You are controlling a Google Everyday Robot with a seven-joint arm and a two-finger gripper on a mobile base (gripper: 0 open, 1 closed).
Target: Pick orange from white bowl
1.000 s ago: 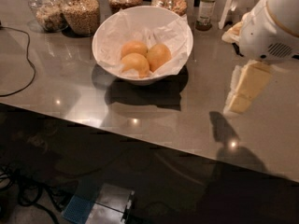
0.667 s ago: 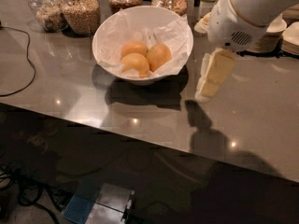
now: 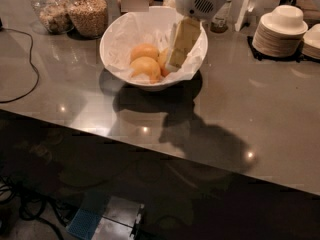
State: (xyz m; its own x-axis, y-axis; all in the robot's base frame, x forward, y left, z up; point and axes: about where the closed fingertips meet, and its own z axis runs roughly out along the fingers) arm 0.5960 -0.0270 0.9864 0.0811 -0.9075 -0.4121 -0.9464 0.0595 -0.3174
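Note:
The white bowl (image 3: pixel 116 59), lined with crumpled white paper, stands on the grey counter at the back centre. Three round yellow-orange fruits lie in it. The orange (image 3: pixel 163 61), the deepest in colour, lies at the right of the group and is partly hidden behind my gripper. Two paler fruits (image 3: pixel 145 68) lie to its left. My gripper (image 3: pixel 176 63), cream-coloured under a white wrist, reaches down from the top over the right side of the bowl, its tip still well above the orange.
Two glass jars of grain (image 3: pixel 89 13) stand at the back left. A stack of small white dishes (image 3: pixel 280 30) sits at the back right. A black cable (image 3: pixel 30 69) runs over the counter's left side. The counter's front edge crosses the lower half of the view.
My gripper has moved left from beside the bowl's right to over the bowl, above the orange. The fruits have not moved.

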